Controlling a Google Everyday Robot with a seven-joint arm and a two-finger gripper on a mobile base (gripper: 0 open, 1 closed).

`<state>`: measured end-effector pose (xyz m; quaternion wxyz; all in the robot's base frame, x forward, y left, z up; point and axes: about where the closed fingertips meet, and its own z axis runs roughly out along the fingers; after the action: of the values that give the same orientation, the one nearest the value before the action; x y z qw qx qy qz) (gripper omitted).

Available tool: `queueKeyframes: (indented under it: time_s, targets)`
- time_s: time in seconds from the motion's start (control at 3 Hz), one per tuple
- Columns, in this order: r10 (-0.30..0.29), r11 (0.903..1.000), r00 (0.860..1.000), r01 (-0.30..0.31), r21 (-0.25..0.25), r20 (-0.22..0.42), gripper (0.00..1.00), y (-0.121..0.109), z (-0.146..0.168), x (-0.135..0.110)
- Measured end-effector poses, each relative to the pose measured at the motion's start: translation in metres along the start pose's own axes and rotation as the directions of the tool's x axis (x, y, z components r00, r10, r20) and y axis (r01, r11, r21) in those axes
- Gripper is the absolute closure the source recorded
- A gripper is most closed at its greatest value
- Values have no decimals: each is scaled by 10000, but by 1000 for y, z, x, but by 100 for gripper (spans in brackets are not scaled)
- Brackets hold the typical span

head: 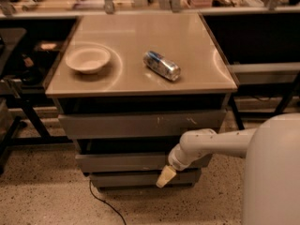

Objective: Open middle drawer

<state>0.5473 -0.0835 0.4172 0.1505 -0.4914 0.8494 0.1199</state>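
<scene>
The cabinet has three grey drawer fronts. The top front (pixel 140 123) is the largest and bears white scratch marks. The middle drawer (pixel 122 162) is the plain medium front below it, with a dark gap above it. The narrowest front (pixel 126 178) is at the bottom. My white arm reaches in from the right, and the gripper (pixel 165 176) with its cream fingertip hangs in front of the cabinet's lower right, over the seam between the middle and bottom fronts. The arm's wrist hides the right part of the middle drawer.
A white bowl (pixel 87 59) and a can lying on its side (pixel 162 65) rest on the cabinet's tan top (pixel 140 36). A black cable (pixel 101 203) trails on the speckled floor. Dark shelving stands on both sides. My white body fills the lower right.
</scene>
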Motion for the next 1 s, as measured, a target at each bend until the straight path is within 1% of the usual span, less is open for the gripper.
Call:
queueKeyframes:
  time_s: [0.33,0.67,1.0]
  targets:
    - [694,9976,9975,-695,-55,-130,0,21,-36,30]
    - [2357,9718,9712,-2356,78,-360,0,68,-111,94]
    - [3223,9466,9449,-3212,286,-566,0,100,-160,132]
